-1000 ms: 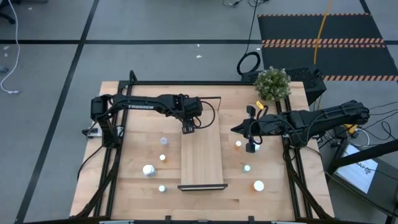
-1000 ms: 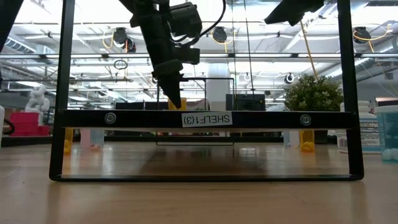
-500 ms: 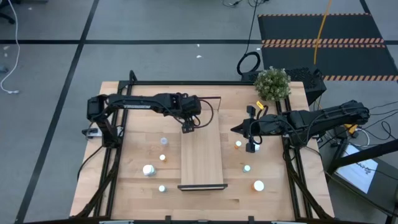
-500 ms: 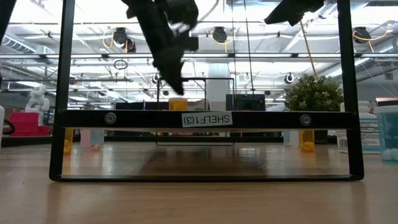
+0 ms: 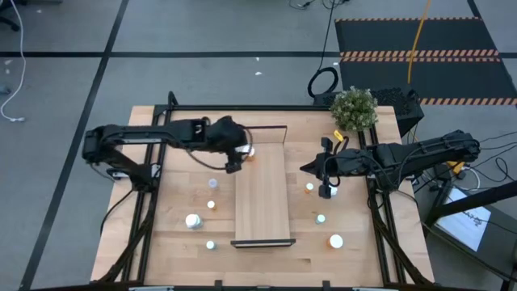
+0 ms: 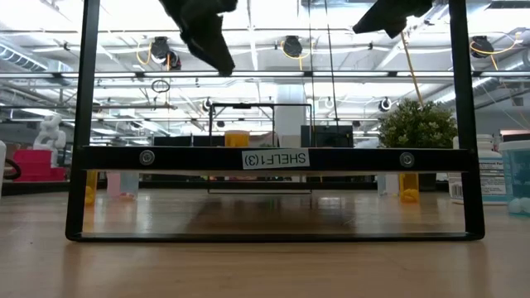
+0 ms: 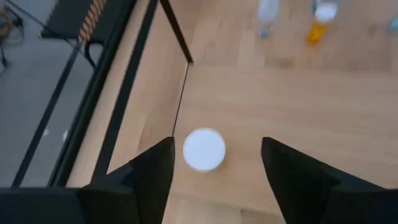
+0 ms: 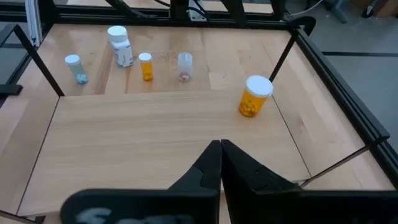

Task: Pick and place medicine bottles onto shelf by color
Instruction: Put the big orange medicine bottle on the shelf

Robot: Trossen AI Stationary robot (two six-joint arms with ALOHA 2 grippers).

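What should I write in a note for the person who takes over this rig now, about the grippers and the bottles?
Left gripper: open, empty, close to the orange bottle.
Right gripper: shut, empty, waiting right of the shelf.
Done: the orange bottle stands at the shelf's far left corner.
Left: four bottles on the table left of the shelf, five bottles right of it.

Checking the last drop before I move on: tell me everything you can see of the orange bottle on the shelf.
The orange bottle is a small cylinder, translucent orange like plastic, with a white cap. It stands upright on the shelf, in the corner by the left arm at the far end, beside the dark frame rail. Nothing grips it: the left gripper hovers above it, fingers open and clear of the cap.
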